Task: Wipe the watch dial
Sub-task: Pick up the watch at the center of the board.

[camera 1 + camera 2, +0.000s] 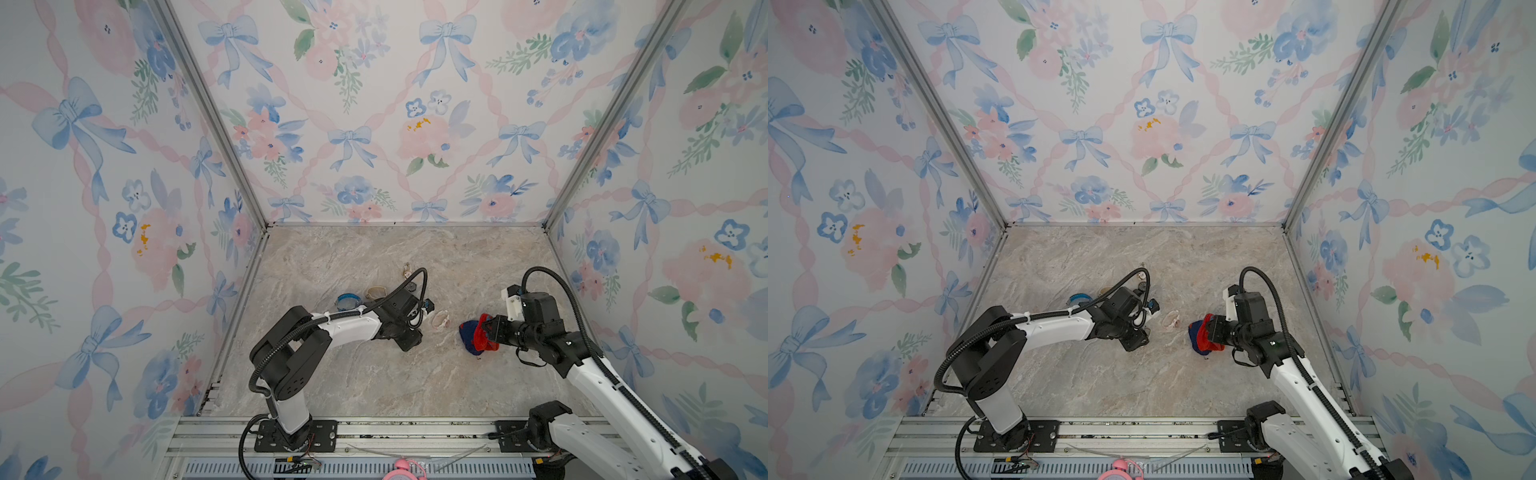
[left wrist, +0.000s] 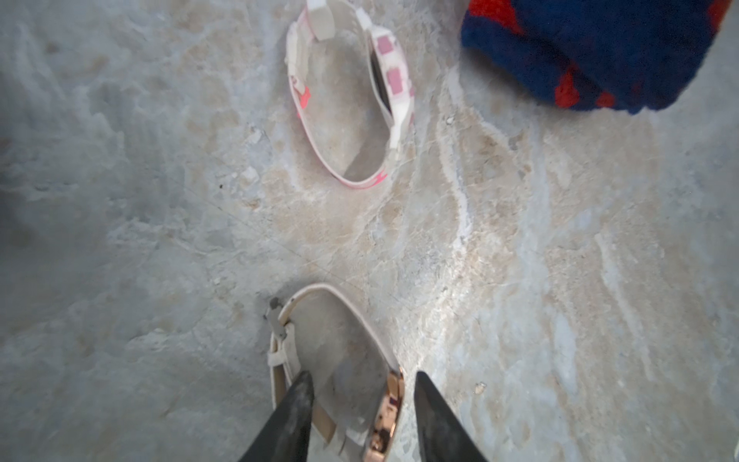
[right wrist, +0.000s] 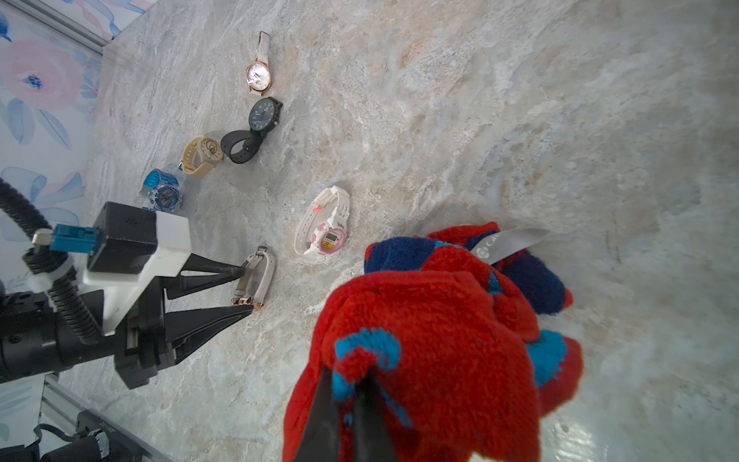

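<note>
A watch with a cream strap and a rose-gold case (image 2: 390, 408) stands on edge on the marble table. My left gripper (image 2: 363, 376) is part open around it, one finger on the strap and the other at the case. From the right wrist view the same watch (image 3: 262, 276) sits between those fingertips (image 3: 244, 271). Its dial faces away and is hidden. My right gripper (image 3: 350, 374) is shut on a fluffy red and blue cloth (image 3: 432, 328). In both top views the cloth (image 1: 476, 336) (image 1: 1200, 336) hangs to the right of the left arm, apart from the watch.
A white and pink digital watch (image 3: 326, 232) (image 1: 441, 320) lies between the two grippers. Farther back lie a blue watch (image 3: 162, 192), a beige watch (image 3: 202, 154), a black watch (image 3: 264, 114) and a rose-gold watch (image 3: 259, 76). Floral walls close in three sides.
</note>
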Robot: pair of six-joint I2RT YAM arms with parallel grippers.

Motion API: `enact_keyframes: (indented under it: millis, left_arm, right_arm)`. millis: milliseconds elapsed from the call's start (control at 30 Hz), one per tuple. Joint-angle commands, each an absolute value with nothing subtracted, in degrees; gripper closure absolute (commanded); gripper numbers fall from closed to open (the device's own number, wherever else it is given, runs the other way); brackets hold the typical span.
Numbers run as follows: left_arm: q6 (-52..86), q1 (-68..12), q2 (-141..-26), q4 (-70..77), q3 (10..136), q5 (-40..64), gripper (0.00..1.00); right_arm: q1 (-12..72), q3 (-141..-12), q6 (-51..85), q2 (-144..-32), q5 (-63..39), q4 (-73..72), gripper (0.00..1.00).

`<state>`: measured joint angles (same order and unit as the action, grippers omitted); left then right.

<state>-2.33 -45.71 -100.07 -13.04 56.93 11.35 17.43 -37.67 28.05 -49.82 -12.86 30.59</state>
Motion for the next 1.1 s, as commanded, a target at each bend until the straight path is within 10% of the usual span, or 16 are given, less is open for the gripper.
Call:
enact_keyframes:
  millis: [0, 1067]
  left_arm:
    - [-2.0, -45.1, -98.7, -13.4, 57.7, 11.5, 0.56]
    - [4.3, -48.4, -110.3, -24.8, 70.5, 8.1, 0.68]
  right_arm:
    - [18.1, -36.8, 28.3, -49.2, -12.4, 30.0, 1.0]
    - [17.4, -35.6, 27.3, -49.7, -12.7, 28.7, 1.0]
